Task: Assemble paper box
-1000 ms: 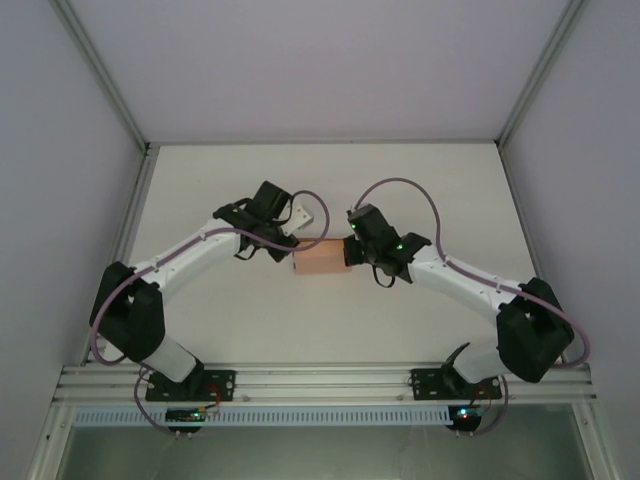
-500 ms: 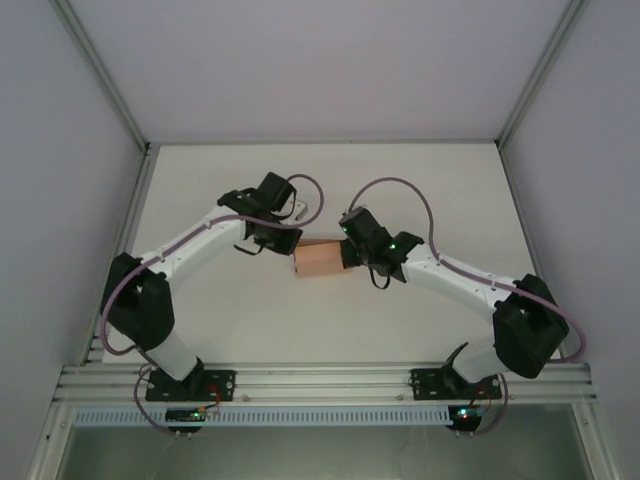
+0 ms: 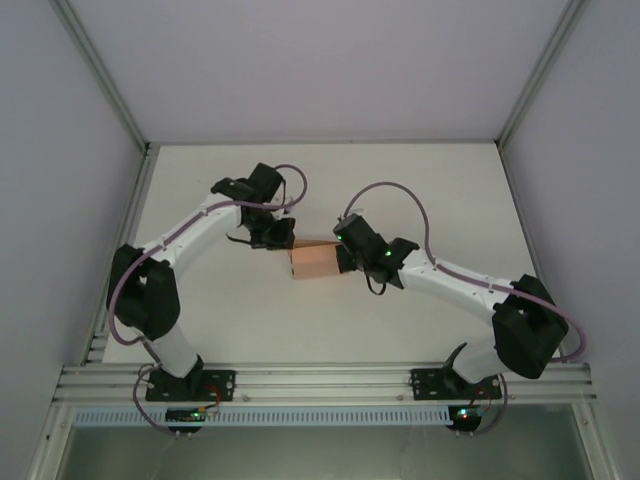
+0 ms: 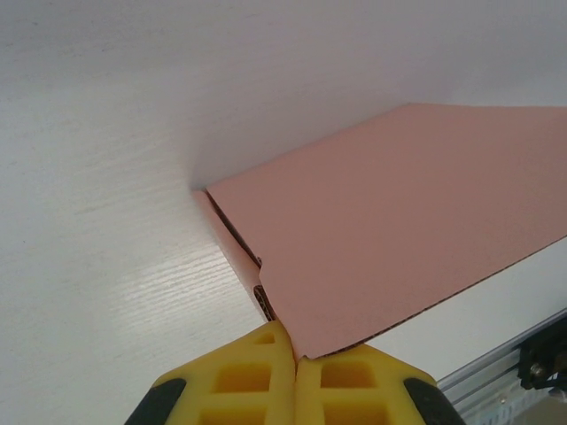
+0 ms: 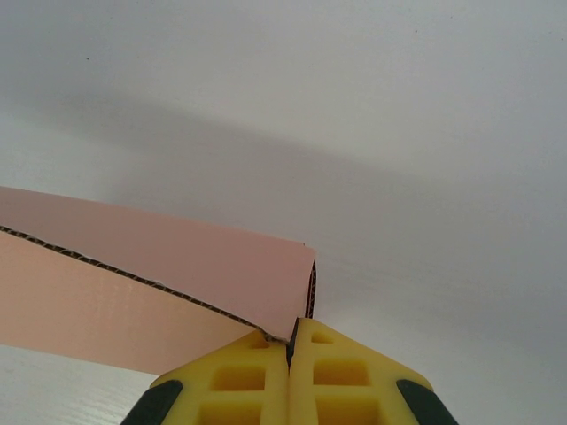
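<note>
— What's different from a second ago?
— The paper box has slid slightly toward 8 o'clock, and both wrists followed.
— Its look?
— Salmon-pink card folded into a shell, with raw corrugated edges, near the middle of the table.
— Grip?
— The left gripper is pinched tight on its 10 o'clock corner. The right gripper is clamped on its 3 o'clock edge.
</note>
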Tool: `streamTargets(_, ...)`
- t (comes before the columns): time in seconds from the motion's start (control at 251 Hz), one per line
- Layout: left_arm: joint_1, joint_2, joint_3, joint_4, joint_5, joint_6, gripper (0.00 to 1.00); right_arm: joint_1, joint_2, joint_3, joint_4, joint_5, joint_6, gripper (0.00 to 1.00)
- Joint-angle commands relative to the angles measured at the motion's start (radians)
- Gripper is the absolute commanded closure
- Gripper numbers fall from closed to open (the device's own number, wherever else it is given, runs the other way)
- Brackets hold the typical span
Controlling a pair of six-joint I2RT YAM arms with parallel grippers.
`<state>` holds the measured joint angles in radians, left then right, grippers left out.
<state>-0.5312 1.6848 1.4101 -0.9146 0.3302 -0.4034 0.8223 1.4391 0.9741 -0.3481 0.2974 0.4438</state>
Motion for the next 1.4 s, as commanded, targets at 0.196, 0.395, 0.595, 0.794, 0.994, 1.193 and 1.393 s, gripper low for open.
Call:
streamTargets(0.196, -0.127, -0.076, -0.194, 0.211, -0.186, -0.101, 1.00, 0.032, -0.013, -0.096, -0.006, -0.056, 0.046, 1.00)
streamTargets(0.395, -0.243, -0.147, -0.377, 0.321, -0.367, -0.140, 1.00, 0.033, -0.040, -0.139, 0.017, -0.058, 0.056, 1.00)
streamTargets(0.595, -0.303, -0.121, -0.472, 0.439, -0.420, -0.184, 1.00, 0.034, -0.042, -0.160, 0.053, -0.078, 0.062, 1.00)
streamTargets(0.794, -0.326, -0.117, -0.523, 0.476, -0.447, -0.173, 1.00, 0.009, -0.088, -0.142, 0.055, -0.141, 0.042, 0.86)
streamTargets(0.994, -0.327, -0.130, -0.497, 0.467, -0.437, -0.142, 1.00, -0.073, -0.184, -0.102, 0.069, -0.261, -0.003, 0.63)
streamTargets(1.193, -0.327, -0.142, -0.473, 0.457, -0.446, -0.103, 1.00, -0.168, -0.241, -0.084, 0.085, -0.328, -0.012, 0.38)
streamTargets(1.393, -0.327, -0.135, -0.456, 0.445, -0.441, -0.083, 0.98, -0.245, -0.196, -0.084, 0.074, -0.349, 0.034, 0.40)
